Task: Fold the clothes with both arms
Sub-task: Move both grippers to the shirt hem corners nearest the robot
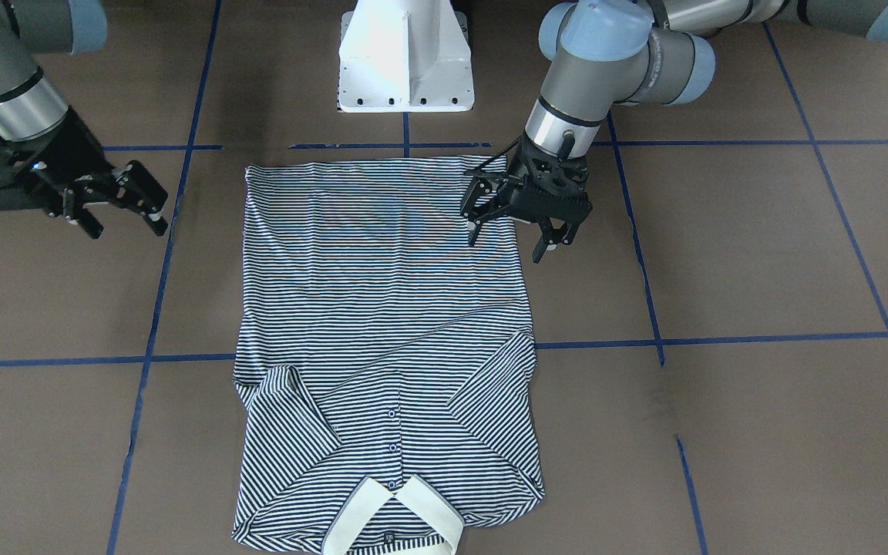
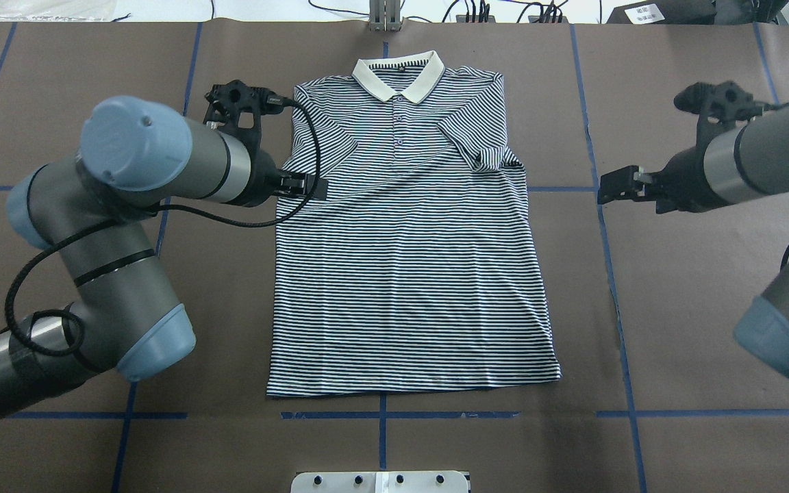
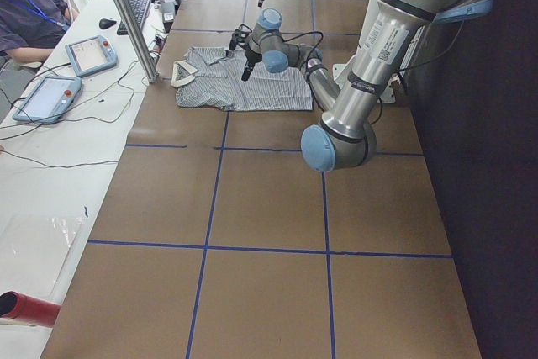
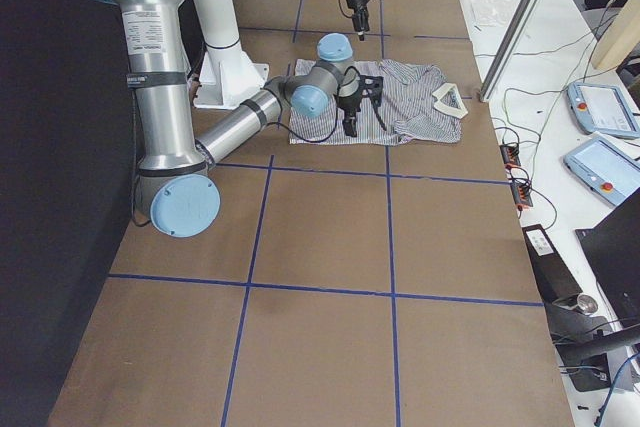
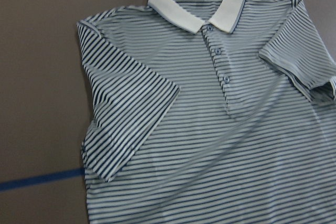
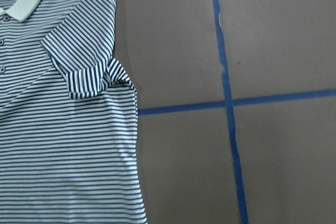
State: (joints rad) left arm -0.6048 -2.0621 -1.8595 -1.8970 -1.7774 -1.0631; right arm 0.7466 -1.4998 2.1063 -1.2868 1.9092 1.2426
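Hem of the striped polo shirt lies nearest the white base. The shirt is spread flat, front up, on the brown table. Further out, the left gripper hangs above the shirt's left edge, fingers apart, holding nothing. The right gripper is over the table off the other edge, likewise spread. Both sleeves are folded onto the chest, and the cream collar lies farthest.

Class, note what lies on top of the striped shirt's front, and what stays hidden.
Both short sleeves lie folded inward on the shirt, one crumpled at its hem. The chest fabric beneath them is covered.
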